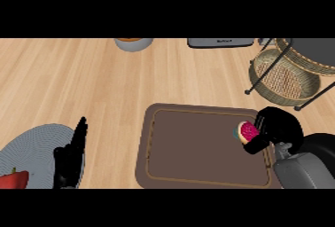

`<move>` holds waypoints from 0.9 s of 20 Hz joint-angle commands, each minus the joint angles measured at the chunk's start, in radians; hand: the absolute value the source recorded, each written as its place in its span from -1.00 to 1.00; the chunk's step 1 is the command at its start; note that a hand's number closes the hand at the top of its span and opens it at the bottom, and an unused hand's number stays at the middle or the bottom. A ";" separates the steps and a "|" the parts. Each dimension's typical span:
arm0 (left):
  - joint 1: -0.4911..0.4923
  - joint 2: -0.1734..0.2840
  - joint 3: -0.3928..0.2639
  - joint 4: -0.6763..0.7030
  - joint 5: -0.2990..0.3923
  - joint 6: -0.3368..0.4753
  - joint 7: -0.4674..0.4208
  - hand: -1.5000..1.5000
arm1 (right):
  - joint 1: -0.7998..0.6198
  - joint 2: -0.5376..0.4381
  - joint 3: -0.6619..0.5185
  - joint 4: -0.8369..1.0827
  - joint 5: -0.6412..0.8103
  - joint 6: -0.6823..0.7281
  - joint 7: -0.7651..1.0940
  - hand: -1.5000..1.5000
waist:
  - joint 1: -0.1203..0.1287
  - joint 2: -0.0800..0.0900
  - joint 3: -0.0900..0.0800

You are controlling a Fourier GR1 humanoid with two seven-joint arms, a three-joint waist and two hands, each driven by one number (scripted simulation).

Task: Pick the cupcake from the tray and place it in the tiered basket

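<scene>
Right hand clasping cupcake, over tray

Open tabletop stretches between the right hand's fingers and the tiered basket beyond them — though the basket's dark legs flank its lower wicker tier.

We note: worktop light woodgrain | tray brown | cupcake pink-topped | tiered basket tan wicker | placemat grey-ribbed
</scene>
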 commanded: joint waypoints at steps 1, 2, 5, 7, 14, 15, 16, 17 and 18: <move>0.016 0.014 0.025 0.007 0.009 0.008 0.015 0.00 | 0.108 -0.234 -0.139 -0.067 -0.150 0.014 -0.321 1.00 | -0.041 0.006 0.001; 0.023 -0.018 0.007 0.007 0.004 0.023 0.006 0.00 | 0.115 -0.277 -0.200 -0.068 -0.190 0.001 -0.391 1.00 | -0.038 0.008 0.000; 0.055 0.003 0.008 -0.027 0.008 0.013 0.016 0.00 | 0.143 -0.322 -0.404 -0.089 -0.366 -0.007 -0.505 1.00 | -0.047 -0.001 0.000; 0.038 -0.012 0.014 -0.006 0.017 0.006 0.002 0.00 | 0.156 -0.376 -0.523 -0.089 -0.462 0.026 -0.580 1.00 | -0.042 0.003 -0.003; 0.015 -0.002 0.012 0.004 0.005 -0.012 0.014 0.00 | 0.134 -0.558 -0.898 -0.050 -0.708 0.149 -0.717 1.00 | -0.001 0.010 -0.004; 0.038 -0.010 0.012 0.036 0.005 -0.027 -0.044 0.00 | 0.167 -0.561 -0.932 -0.095 -0.719 0.155 -0.722 1.00 | -0.001 0.010 -0.005; 0.020 -0.020 -0.014 -0.022 -0.014 -0.001 0.030 0.00 | 0.208 -0.579 -0.964 -0.115 -0.716 0.179 -0.735 1.00 | 0.007 0.010 -0.004; 0.048 0.000 0.002 -0.024 -0.005 -0.022 0.005 0.00 | 0.211 -0.601 -1.001 -0.055 -0.719 0.193 -0.802 1.00 | 0.019 0.012 -0.004; 0.019 -0.015 -0.016 -0.030 -0.017 -0.015 0.032 0.00 | 0.196 -0.645 -1.052 -0.066 -0.761 0.238 -0.744 1.00 | 0.017 0.012 -0.005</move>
